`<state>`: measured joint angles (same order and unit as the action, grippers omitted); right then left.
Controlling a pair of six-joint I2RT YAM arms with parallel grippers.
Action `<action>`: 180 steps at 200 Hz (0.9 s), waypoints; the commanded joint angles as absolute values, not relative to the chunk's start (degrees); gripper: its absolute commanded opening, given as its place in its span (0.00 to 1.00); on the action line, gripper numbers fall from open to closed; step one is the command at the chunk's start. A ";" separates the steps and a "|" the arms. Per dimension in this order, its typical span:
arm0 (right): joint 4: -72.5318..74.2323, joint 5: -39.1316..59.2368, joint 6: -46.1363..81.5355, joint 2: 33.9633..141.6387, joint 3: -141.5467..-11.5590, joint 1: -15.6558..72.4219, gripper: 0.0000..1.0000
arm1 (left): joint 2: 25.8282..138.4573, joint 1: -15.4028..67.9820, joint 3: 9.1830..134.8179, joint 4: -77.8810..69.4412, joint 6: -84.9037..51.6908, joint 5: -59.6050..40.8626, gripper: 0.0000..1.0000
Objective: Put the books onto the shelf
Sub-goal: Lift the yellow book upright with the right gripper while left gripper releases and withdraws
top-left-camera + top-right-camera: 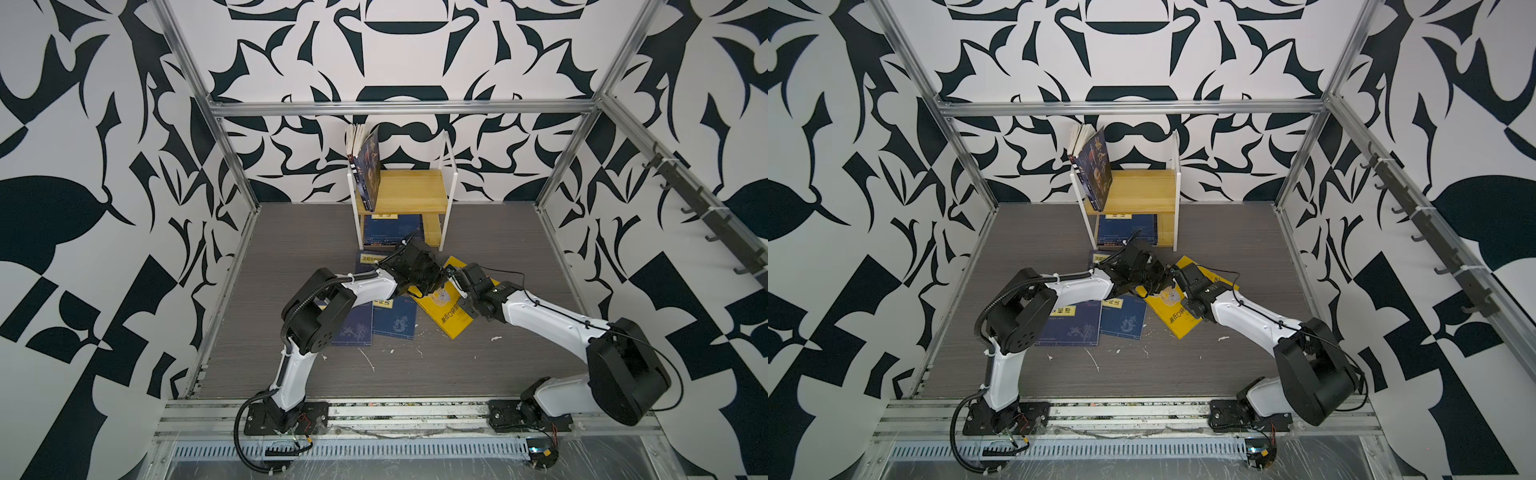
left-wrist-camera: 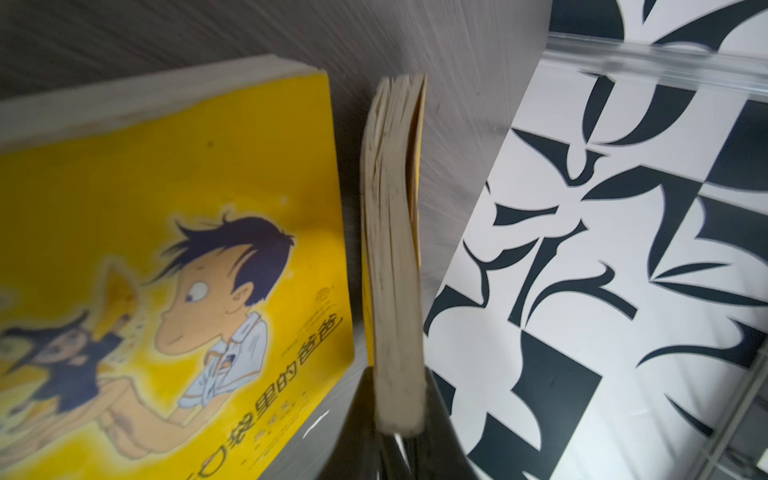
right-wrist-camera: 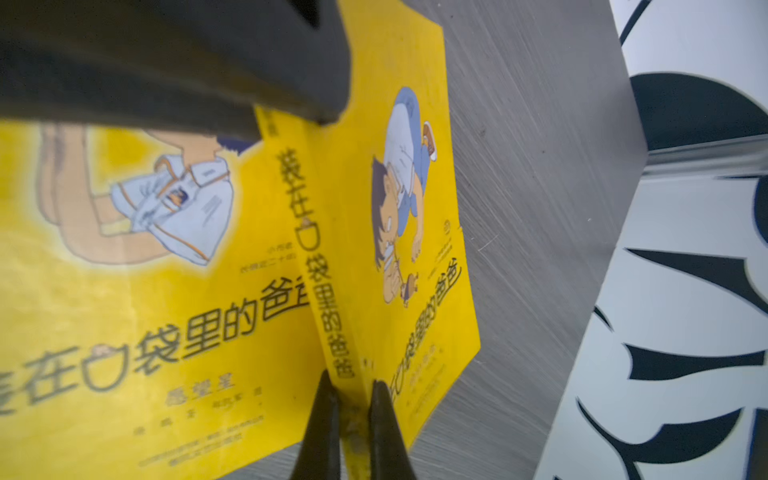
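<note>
On shelf [image 1: 409, 189]: portrait book [image 1: 371, 166] above, navy book [image 1: 390, 232] below. Right gripper [image 3: 351, 380] clamps yellow book [image 3: 320, 266]; left gripper [image 2: 399, 415] unclear.

on the shelf [image 1: 415, 193] the top board is free beside the leaning book [image 1: 371, 166]; a flat navy book [image 1: 390, 232] fills most of the lower tier. the left arm [image 1: 370, 286] and right arm [image 1: 548, 313] meet just in front, around an upright yellow book [image 3: 307, 232], blocking the middle. the table [image 1: 519, 249] lies mostly bare at both sides and the front.
</note>
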<state>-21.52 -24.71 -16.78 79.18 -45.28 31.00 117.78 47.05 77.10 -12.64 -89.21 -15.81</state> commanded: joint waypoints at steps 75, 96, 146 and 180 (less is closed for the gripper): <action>-20.34 -29.21 -15.77 64.76 -47.32 30.94 0.00 | 108.64 44.46 77.40 -0.72 -71.33 -16.69 0.74; -19.80 -30.76 -13.36 61.51 -47.73 30.93 0.00 | 106.03 43.01 75.50 0.99 -64.89 -15.78 0.81; -16.45 -29.31 -7.71 54.75 -47.63 30.93 0.00 | 98.37 35.88 70.49 5.81 -51.01 -14.64 0.93; -14.56 -27.32 -3.98 52.03 -47.42 30.93 0.00 | 91.82 32.54 67.54 13.31 -38.20 -15.46 0.97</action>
<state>-21.23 -27.27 -8.73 54.74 -45.28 31.09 97.17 33.65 69.01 5.98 -51.09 -15.33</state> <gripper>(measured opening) 0.056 0.961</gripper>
